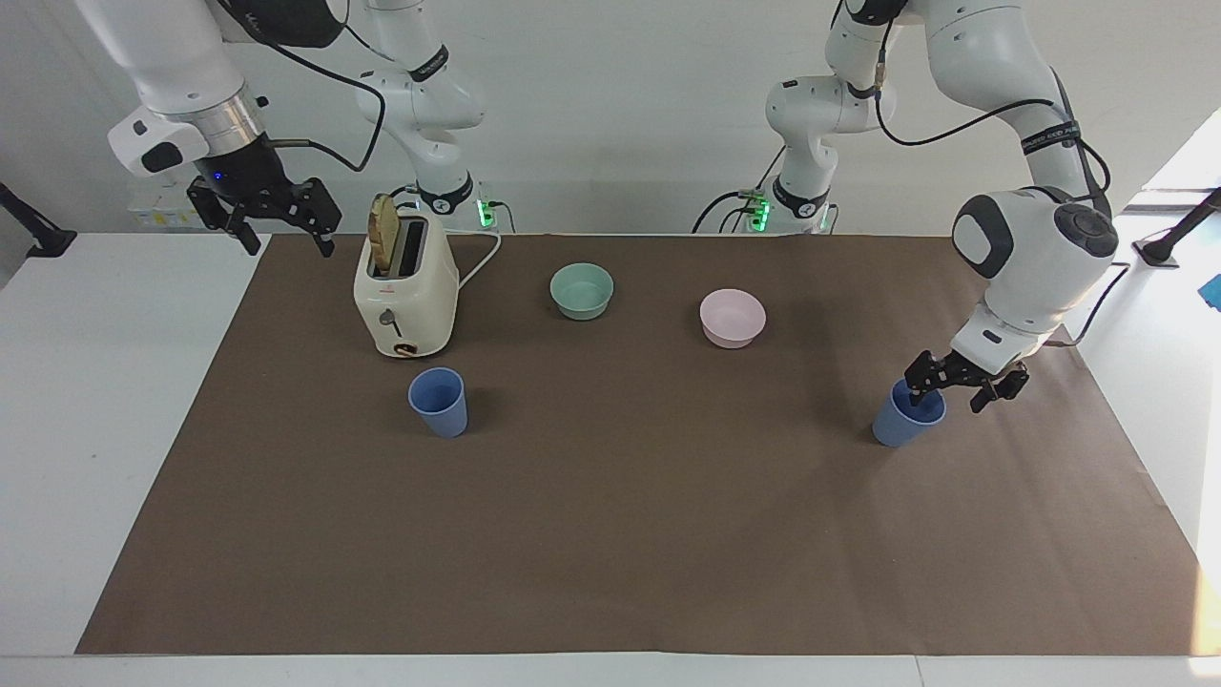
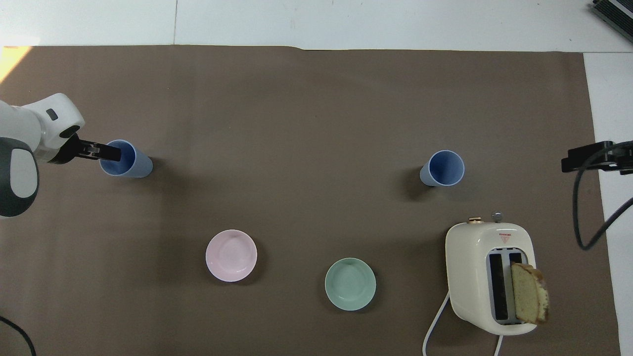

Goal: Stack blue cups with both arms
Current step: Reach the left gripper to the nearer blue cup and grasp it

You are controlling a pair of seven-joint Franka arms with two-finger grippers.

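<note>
One blue cup (image 1: 900, 426) (image 2: 132, 163) stands upright toward the left arm's end of the table. My left gripper (image 1: 947, 401) (image 2: 110, 153) is open and low at its rim. One finger is over the cup's mouth and the other is outside the wall. I cannot tell whether they touch it. The other blue cup (image 1: 439, 403) (image 2: 442, 169) stands upright toward the right arm's end, farther from the robots than the toaster. My right gripper (image 1: 290, 246) (image 2: 573, 160) hangs open and empty in the air over the brown mat's edge, beside the toaster.
A cream toaster (image 1: 405, 301) (image 2: 487, 277) holds a slice of bread, and its cord runs toward the robots. A teal bowl (image 1: 582, 289) (image 2: 350, 284) and a pink bowl (image 1: 733, 317) (image 2: 231, 255) sit nearer to the robots than the cups. A brown mat (image 1: 610, 534) covers the table.
</note>
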